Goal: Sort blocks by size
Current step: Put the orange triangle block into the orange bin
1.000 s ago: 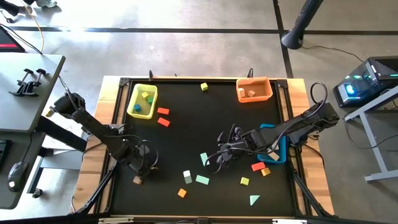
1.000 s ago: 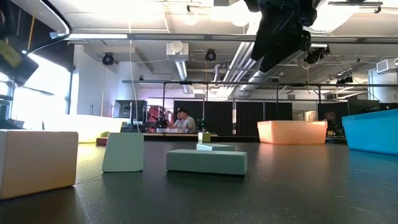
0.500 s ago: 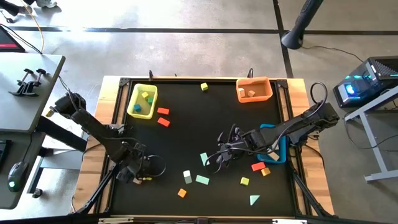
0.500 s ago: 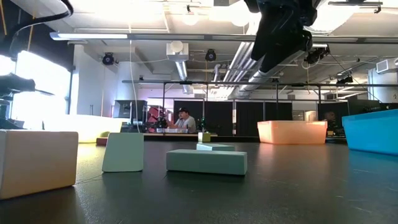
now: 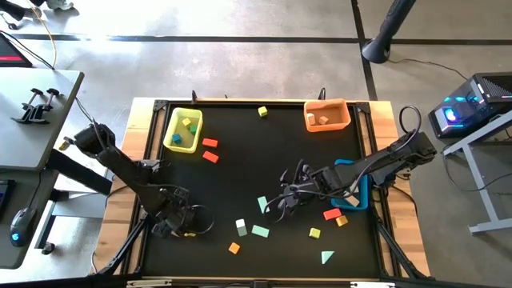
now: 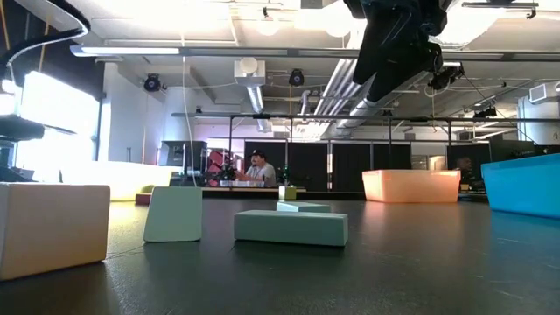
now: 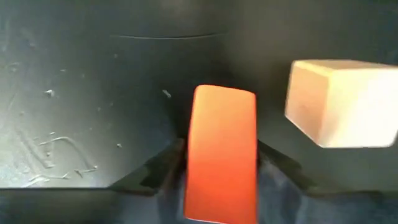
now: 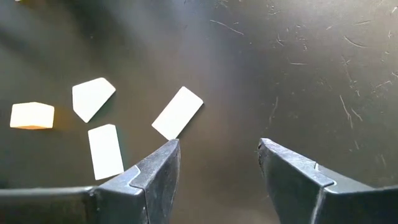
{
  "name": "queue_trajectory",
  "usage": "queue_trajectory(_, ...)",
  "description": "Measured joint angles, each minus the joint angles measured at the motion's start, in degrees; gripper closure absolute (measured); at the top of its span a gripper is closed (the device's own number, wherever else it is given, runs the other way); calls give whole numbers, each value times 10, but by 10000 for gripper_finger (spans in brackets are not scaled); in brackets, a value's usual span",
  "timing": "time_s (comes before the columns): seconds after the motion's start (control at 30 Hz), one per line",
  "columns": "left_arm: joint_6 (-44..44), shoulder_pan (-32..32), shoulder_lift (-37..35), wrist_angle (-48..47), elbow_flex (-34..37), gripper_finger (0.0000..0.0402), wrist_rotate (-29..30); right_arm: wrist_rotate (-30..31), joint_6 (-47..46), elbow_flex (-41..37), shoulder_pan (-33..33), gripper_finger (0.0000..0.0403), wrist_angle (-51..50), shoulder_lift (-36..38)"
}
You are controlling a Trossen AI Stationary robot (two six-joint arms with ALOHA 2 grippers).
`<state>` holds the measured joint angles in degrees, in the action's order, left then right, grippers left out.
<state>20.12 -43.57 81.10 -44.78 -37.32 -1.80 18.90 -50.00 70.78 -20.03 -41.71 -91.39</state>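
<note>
My left gripper (image 5: 181, 226) points straight down at the table's near left, shut on an orange block (image 7: 221, 155) that lies on the black mat. A tan cube (image 7: 342, 102) sits just beside it. My right gripper (image 8: 219, 163) hovers open above the mat's middle right (image 5: 285, 200), holding nothing. Below and ahead of it lie mint blocks (image 8: 178, 112) (image 8: 106, 151) (image 8: 92, 98) and a tan one (image 8: 32, 116). More blocks lie scattered near the front edge: mint (image 5: 261, 231), orange (image 5: 234, 248), yellow (image 5: 314, 233). My left gripper pinches the orange block by its two long sides (image 7: 189, 162) between its two fingers, which come from above and point down. The fingers lie across the block. The block rests flat on the mat.
A yellow bin (image 5: 183, 130) stands far left with blocks in it, an orange bin (image 5: 327, 116) far right, and a blue bin (image 5: 356, 184) at the right edge under my right arm. Red blocks (image 5: 210, 150) lie by the yellow bin and a yellow cube (image 5: 262, 111) at the far edge.
My left gripper has rolled about its downward-pointing line, shifted a little toward the table's near edge and sunk closer to the mat. My right arm has kept still.
</note>
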Motion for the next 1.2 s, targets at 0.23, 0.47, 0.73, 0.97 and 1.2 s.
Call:
queue_trajectory(0.23, 48, 30, -7, -71, -43, 303, -2, -14, -6, 0, 5, 191, -2, 0)
queue_trajectory(0.47, 38, 110, -8, -99, -159, 303, 82, 16, 154, 0, 38, 191, 96, -16)
queue_trajectory(0.73, 82, 237, -8, 138, -216, 303, 49, 19, 438, 0, 71, 173, 165, -21)
queue_trajectory(0.97, 44, 284, -5, 152, -216, 303, 26, 16, 601, 12, 49, 127, 213, -13)
queue_trajectory(1.2, -15, 381, -1, 202, -215, 303, -62, 17, 768, 12, 38, 121, 329, -39)
